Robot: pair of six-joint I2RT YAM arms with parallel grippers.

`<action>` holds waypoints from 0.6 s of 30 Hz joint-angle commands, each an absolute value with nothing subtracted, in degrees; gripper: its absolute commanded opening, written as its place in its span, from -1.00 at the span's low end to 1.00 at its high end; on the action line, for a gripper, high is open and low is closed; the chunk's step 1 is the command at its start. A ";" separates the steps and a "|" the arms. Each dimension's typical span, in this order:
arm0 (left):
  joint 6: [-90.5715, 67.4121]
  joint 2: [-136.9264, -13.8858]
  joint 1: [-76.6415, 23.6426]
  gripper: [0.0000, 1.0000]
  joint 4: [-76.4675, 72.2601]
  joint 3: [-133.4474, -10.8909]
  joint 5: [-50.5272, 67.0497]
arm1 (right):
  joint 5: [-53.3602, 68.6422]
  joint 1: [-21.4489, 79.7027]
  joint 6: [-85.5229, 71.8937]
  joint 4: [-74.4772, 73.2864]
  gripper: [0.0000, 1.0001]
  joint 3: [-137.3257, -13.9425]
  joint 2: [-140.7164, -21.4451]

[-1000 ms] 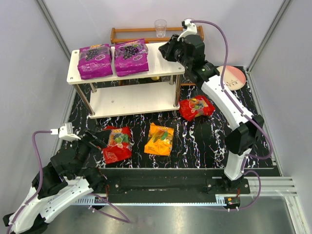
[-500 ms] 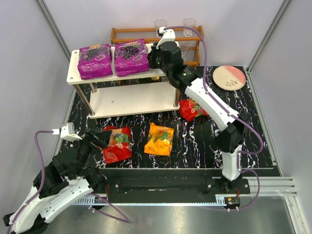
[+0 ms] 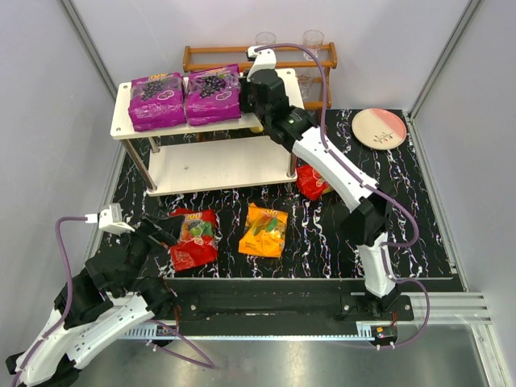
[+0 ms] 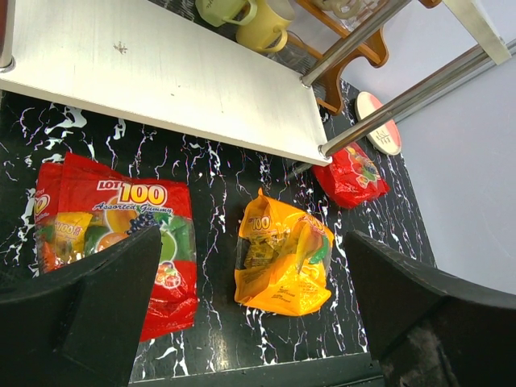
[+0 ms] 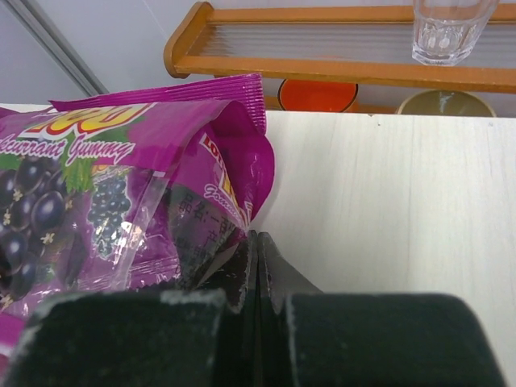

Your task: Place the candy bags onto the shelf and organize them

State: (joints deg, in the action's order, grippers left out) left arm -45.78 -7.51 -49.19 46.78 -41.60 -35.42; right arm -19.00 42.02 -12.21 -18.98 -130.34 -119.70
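Two purple candy bags [image 3: 157, 101] [image 3: 212, 94] lie side by side on the top board of the white shelf [image 3: 218, 165]. My right gripper [image 3: 244, 95] is shut and empty, its tips touching the right edge of the right-hand purple bag [image 5: 121, 193] on the top board [image 5: 387, 193]. A red bag [image 3: 193, 238] and the orange bag [image 3: 264, 230] lie on the black mat. A second red bag [image 3: 310, 181] is partly hidden under the right arm. My left gripper [image 3: 165, 234] is open and empty, high over the mat, with the red bag [image 4: 113, 234] and the orange bag [image 4: 278, 258] ahead of it.
A brown wooden rack [image 3: 210, 58] with clear glasses [image 3: 313, 39] stands behind the shelf. A pink plate [image 3: 379, 127] lies at the back right. Yellow-green mugs [image 4: 258, 24] sit behind the shelf's lower board [image 4: 161, 76]. Grey walls close in both sides.
My right arm has swung left across the shelf's top board and its shut tips have reached the right purple bag, nudging it slightly left. The left arm has not moved.
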 commanded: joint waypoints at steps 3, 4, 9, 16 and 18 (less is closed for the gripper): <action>-46.05 -6.50 -49.04 0.98 45.70 -42.19 -36.21 | -17.23 42.71 -7.39 -19.34 -0.95 -136.49 -123.22; -46.05 -6.59 -49.04 0.98 45.79 -42.10 -36.21 | -16.88 42.71 -7.12 -19.42 -0.95 -136.76 -123.66; -46.05 -6.86 -49.13 0.98 45.70 -42.36 -36.04 | -15.21 42.63 -7.64 -19.95 -0.94 -138.25 -124.72; -45.88 -6.86 -49.13 0.98 45.79 -42.54 -35.95 | -13.62 43.42 -7.30 -20.65 -0.91 -138.87 -125.51; -46.05 -6.86 -49.13 0.98 45.70 -42.54 -35.95 | -13.54 43.51 -6.95 -21.00 -0.90 -139.48 -125.77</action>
State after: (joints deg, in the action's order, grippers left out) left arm -45.98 -7.09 -49.19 46.94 -41.60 -35.42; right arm -16.03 42.02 -8.49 -19.57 -136.79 -124.36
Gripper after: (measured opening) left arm 0.987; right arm 0.043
